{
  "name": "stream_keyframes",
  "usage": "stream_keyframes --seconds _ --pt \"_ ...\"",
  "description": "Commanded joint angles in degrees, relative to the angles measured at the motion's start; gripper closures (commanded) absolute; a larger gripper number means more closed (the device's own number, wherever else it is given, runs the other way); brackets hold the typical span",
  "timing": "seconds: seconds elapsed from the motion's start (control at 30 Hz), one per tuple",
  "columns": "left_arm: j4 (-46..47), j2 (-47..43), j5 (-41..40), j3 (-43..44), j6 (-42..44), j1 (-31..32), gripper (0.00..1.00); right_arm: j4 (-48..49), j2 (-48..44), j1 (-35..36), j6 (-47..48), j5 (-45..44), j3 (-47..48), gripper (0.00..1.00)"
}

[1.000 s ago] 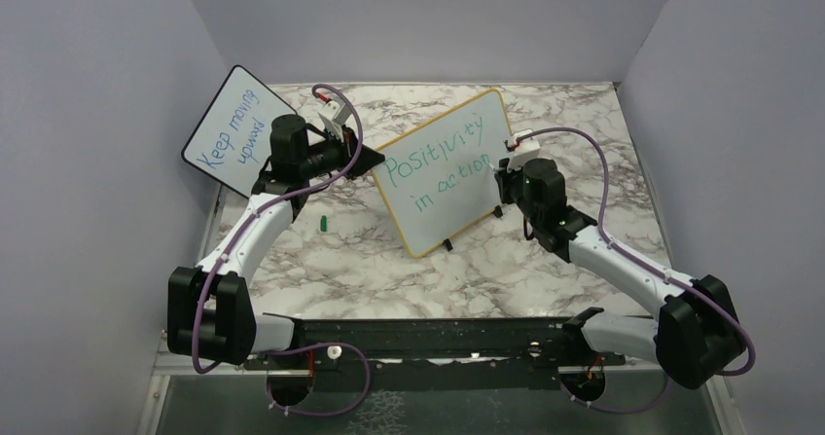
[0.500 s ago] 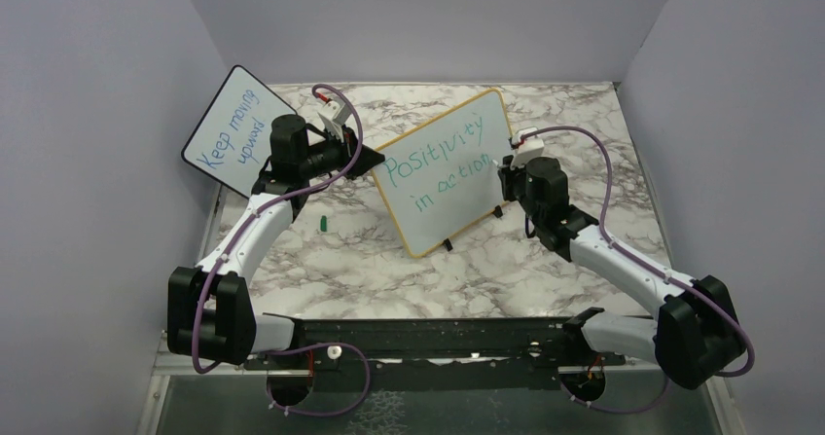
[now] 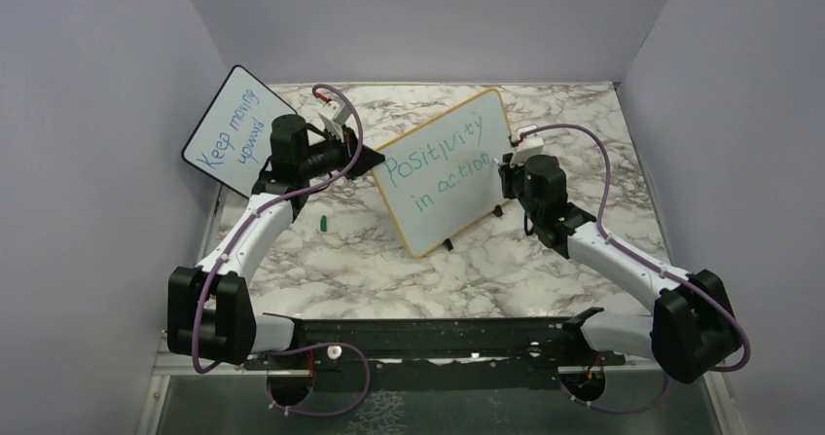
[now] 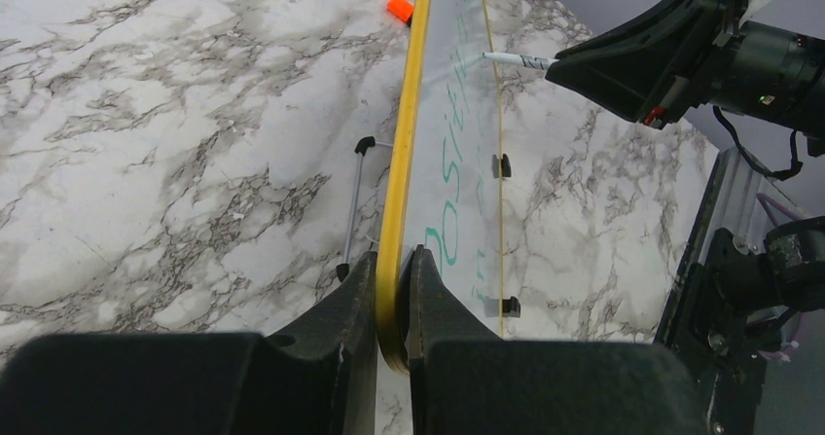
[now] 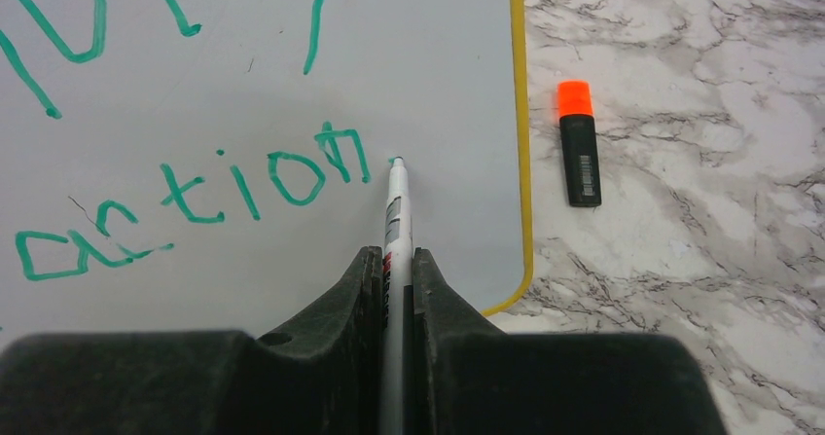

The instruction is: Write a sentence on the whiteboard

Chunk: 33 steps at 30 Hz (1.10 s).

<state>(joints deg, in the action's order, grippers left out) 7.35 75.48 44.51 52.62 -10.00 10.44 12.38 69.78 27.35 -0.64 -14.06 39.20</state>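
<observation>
Two outstretched arms (image 3: 255, 226) (image 3: 613, 255) beside whiteboard (image 3: 443, 223).

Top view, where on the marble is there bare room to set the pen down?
Widest bare patch: the table between the whiteboard and the arm bases. The back right corner looks free too. Crowded: left of the board, around the green cap and left arm; an orange-capped marker lies by the board's far end.
</observation>
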Motion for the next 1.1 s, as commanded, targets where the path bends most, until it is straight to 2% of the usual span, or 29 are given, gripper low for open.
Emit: stream_keyframes --seconds 0.0,0.17,0.33,0.47,0.57,0.8,0.93,1.07 --pt "-5.93 2.3 -4.19 -1.55 4.15 0.55 1.0 -0.57 -1.82 -0.27 -0.38 0.81 2.11 0.99" --pt "-4.88 2.28 -4.19 -1.46 2.3 0.55 0.99 -3.35 -5.77 -0.3 0.13 -0.16 2.12 1.0" --pt "-4.28 1.58 -3.99 -0.76 -0.62 0.63 0.87 -5.75 -10.09 -0.31 1.68 -1.12 2.09 1.0" --pt "-5.0 -0.29 -5.99 0.4 -2.83 0.64 0.72 -7.0 -13.08 -0.29 2.42 -1.96 1.87 1.0" --pt "-7.18 -1.72 -7.66 2.35 -3.71 0.59 0.58 -7.41 -14.93 -0.28 2.67 -2.41 1.72 0.99" --pt "-17.19 -6.05 -17.05 7.57 -4.52 0.6 0.42 -7.15 -18.3 -0.29 3.17 -3.25 0.99 1.0" --pt "-22.58 -9.58 -24.8 8.1 -5.88 0.56 0.2 -7.29 -20.69 -0.27 3.26 -3.66 0.82 1.0" --pt "-26.83 -13.87 -32.63 6.03 -6.54 0.55 0.02 -7.64 -23.72 -0.31 3.82 -4.44 0.5 1.0"
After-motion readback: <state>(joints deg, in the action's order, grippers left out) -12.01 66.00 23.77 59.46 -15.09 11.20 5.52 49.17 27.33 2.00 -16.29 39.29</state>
